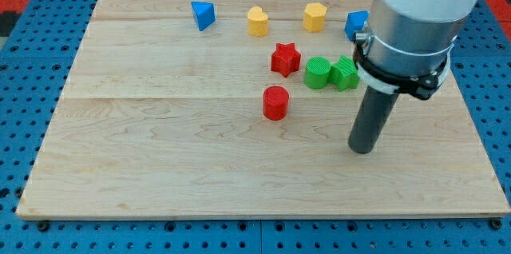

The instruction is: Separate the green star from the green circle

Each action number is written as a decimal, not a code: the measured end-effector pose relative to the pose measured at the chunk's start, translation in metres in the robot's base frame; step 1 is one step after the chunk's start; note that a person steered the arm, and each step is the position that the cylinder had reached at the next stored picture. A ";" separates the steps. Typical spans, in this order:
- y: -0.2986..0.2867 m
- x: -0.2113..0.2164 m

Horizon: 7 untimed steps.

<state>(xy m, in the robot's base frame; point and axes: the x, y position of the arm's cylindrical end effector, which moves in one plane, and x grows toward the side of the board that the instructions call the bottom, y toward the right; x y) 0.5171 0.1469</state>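
The green circle (317, 73) and the green star (346, 73) sit side by side and touching at the board's upper right, the star on the right, partly hidden by the arm. My tip (362, 150) is moving fast, low over the board below and slightly right of the green star, a clear gap away from both green blocks. The rod rises from it into the large white and grey arm body (415, 22).
A red star (285, 59) sits just left of the green circle. A red cylinder (275, 102) lies below it. A blue triangle (203, 15), yellow heart (257, 21), yellow hexagon (314, 17) and blue block (356, 22) line the top. Wooden board (160, 166).
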 end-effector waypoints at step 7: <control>0.051 -0.026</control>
